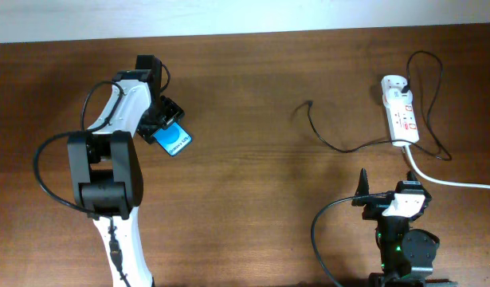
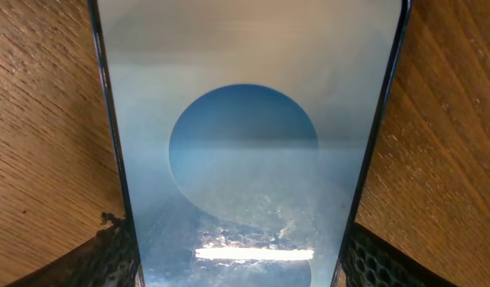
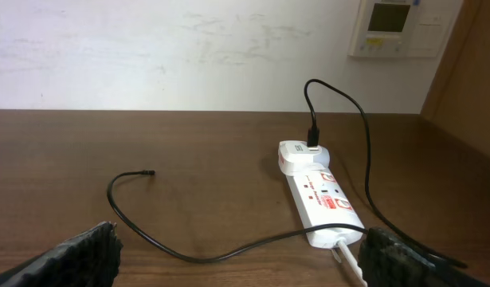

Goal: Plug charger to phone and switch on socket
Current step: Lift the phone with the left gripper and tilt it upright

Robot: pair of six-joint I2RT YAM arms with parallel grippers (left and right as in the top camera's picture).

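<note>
The phone (image 1: 175, 141), with a blue screen, lies at the left of the table and fills the left wrist view (image 2: 245, 119). My left gripper (image 1: 161, 121) (image 2: 241, 259) has a finger against each long edge of the phone, shut on it. The charger is a thin black cable. Its plug tip (image 1: 310, 103) (image 3: 149, 172) lies loose on the table mid-right. The cable runs to a white adapter in the socket strip (image 1: 401, 118) (image 3: 324, 199). My right gripper (image 1: 386, 195) (image 3: 241, 251) is open and empty, near the front edge, short of the strip.
The strip's thick white cord (image 1: 456, 182) runs off to the right past my right gripper. The black cable lies on the wood (image 3: 221, 257) beyond my right fingers, crosses the strip's near end and loops to its right. A wall with a control panel (image 3: 392, 24) stands beyond the far table edge.
</note>
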